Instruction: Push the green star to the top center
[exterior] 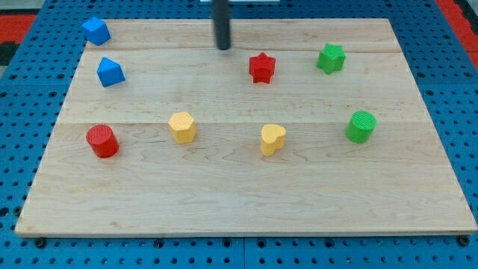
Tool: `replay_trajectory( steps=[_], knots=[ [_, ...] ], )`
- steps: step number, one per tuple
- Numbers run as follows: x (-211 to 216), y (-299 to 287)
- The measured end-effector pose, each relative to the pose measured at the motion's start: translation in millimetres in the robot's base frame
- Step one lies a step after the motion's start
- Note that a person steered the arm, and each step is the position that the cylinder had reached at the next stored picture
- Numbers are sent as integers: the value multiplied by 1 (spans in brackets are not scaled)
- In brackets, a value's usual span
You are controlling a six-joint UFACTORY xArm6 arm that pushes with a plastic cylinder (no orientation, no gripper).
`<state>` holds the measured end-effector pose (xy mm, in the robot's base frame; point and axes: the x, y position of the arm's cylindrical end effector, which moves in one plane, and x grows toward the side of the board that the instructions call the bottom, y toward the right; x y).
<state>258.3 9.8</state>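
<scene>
The green star (330, 58) lies near the view's top right on the wooden board (239, 194). My tip (224, 48) stands near the view's top centre, well to the left of the green star. The red star (262, 68) sits between them, just right of and slightly below my tip. The rod comes down from the view's top edge.
A blue cube (96, 31) and a blue block (110, 72) sit at the top left. A red cylinder (102, 141), a yellow hexagon (182, 127), a yellow heart (272, 139) and a green cylinder (361, 126) lie in a row across the middle. Blue pegboard surrounds the board.
</scene>
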Motion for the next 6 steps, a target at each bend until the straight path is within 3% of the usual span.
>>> replay_trajectory(
  steps=[2, 3, 5, 6],
  knots=[
    [-7, 207],
    [19, 266],
    [73, 272],
    [70, 231]
  ],
)
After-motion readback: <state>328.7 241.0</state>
